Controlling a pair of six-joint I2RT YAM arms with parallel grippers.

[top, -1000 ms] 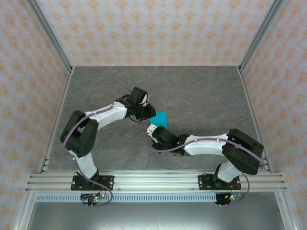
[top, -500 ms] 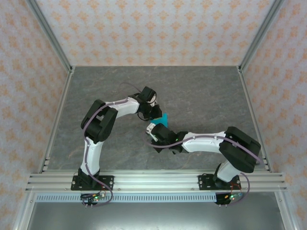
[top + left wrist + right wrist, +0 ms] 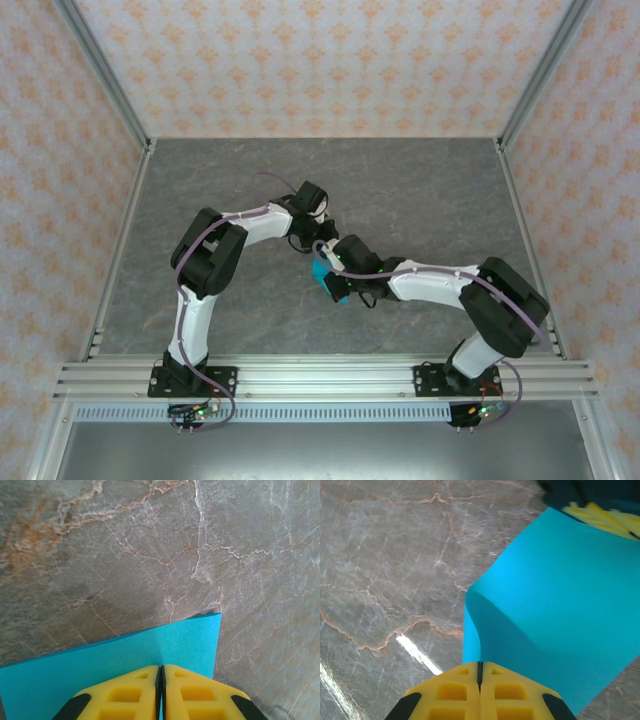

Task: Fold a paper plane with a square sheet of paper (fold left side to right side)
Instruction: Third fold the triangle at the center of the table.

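The square sheet of paper [image 3: 329,281] is bright cyan and lifted off the table, bent into a curve between my two grippers. My left gripper [image 3: 160,672] is shut on one edge of the sheet [image 3: 120,662], near a free corner. My right gripper [image 3: 480,669] is shut on another edge, and the sheet [image 3: 560,595] curls up and away from its jaws toward the left gripper's yellow fingers [image 3: 607,517]. In the top view the left gripper [image 3: 318,233] and the right gripper [image 3: 326,258] meet close together at the table's middle, and the arms hide part of the sheet.
The grey marbled table [image 3: 420,190] spreads around the arms, closed in by patterned walls and metal posts [image 3: 110,90]. An aluminium rail [image 3: 320,378] runs along the near edge by the arm bases.
The right gripper has turned with its edge of the sheet, bending the paper over. The left arm's elbow swung in early, then held still.
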